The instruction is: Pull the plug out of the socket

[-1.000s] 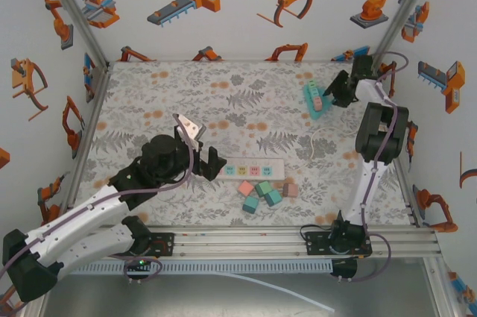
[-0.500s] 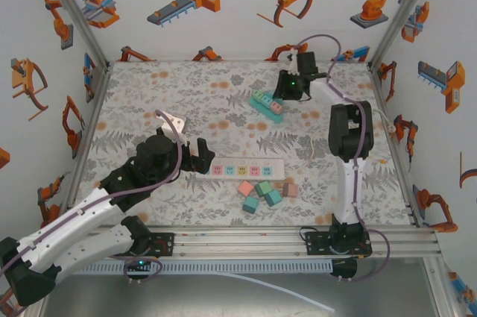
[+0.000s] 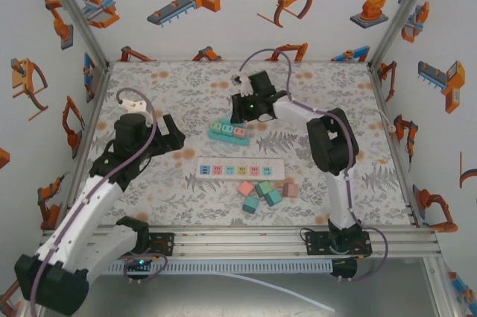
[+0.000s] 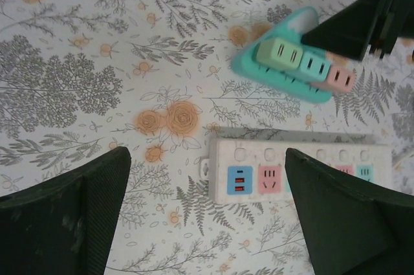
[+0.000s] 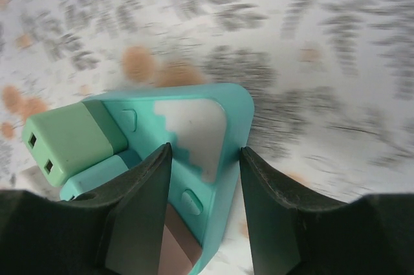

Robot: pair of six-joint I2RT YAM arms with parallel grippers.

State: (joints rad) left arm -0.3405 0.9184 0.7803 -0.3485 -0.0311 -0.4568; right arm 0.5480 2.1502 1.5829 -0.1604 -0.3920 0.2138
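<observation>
The right pincer (image 5: pixel 204 158) is clenched on one end of the teal plastic socket base (image 5: pixel 213 126), carrying it leftward over the floral-patterned table, just far of the long white power strip (image 3: pixel 240 171). A pale green square plug (image 5: pixel 68 139) sits seated at the base's left end, toward the left pincer (image 4: pixel 207 181). That pincer hangs released, jaws wide, likely ready to pull the plug.
</observation>
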